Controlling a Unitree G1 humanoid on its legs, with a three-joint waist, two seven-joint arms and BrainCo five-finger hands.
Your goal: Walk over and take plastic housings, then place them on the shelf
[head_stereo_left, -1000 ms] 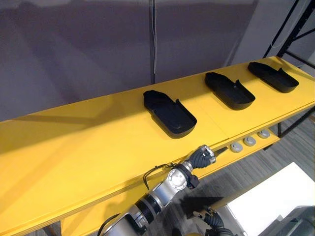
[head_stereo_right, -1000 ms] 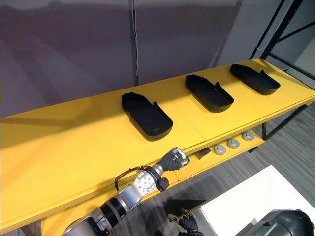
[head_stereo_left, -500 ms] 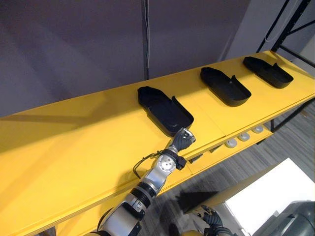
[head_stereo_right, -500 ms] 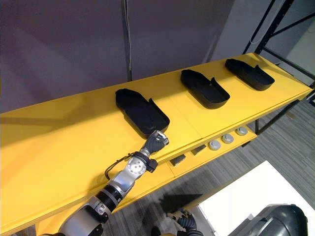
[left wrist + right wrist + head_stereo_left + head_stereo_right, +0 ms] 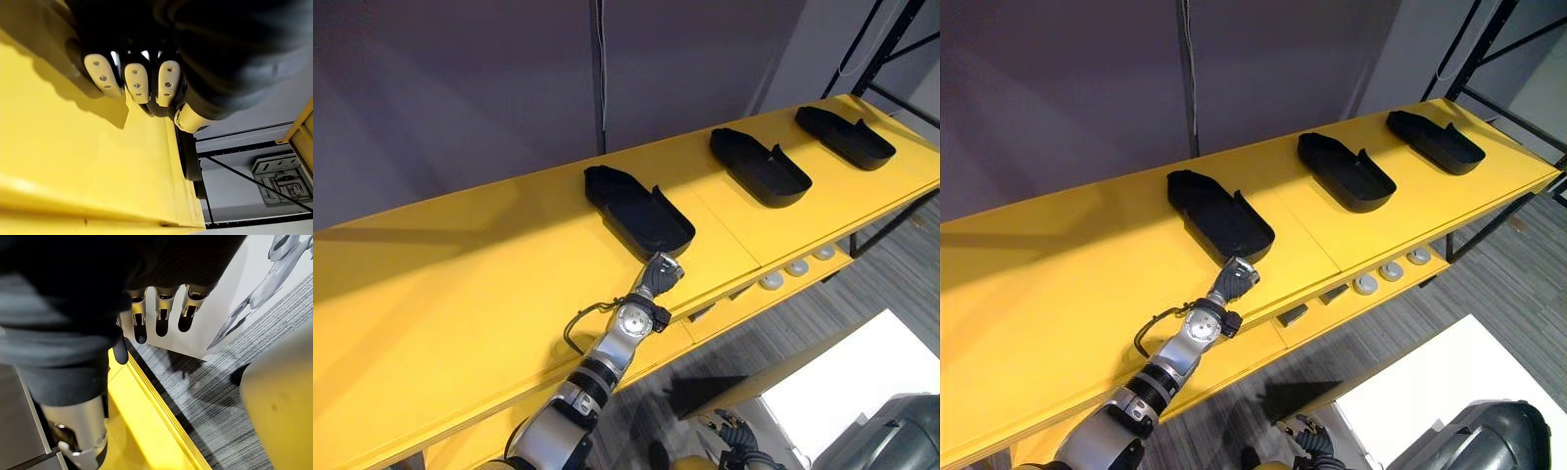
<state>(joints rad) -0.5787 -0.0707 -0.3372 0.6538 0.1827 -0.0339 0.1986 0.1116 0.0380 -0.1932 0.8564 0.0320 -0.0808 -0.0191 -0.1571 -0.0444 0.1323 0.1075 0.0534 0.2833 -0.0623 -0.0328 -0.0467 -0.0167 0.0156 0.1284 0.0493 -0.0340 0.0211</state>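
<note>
Three black plastic housings lie in a row on the yellow shelf top [image 5: 460, 284]: the nearest [image 5: 641, 211], a middle one [image 5: 759, 166] and a far one [image 5: 845, 137] to the right. My left hand [image 5: 658, 272] reaches over the front edge, its fingers at the near end of the nearest housing. In the left wrist view the fingers [image 5: 137, 83] are curled in over the yellow shelf top, holding nothing. My right hand [image 5: 159, 308] hangs low beside the shelf with straight fingers and shows at the bottom of the eye views [image 5: 1307, 441].
Round grey parts [image 5: 795, 269] and small dark pieces sit on a lower yellow ledge under the top. A grey wall stands behind. A black rack frame [image 5: 886, 44] rises at the far right. A white surface [image 5: 862, 377] lies on the floor to the right.
My left hand moved from the front edge up onto the shelf top, reaching the near end of the nearest housing. The camera has shifted a little.
</note>
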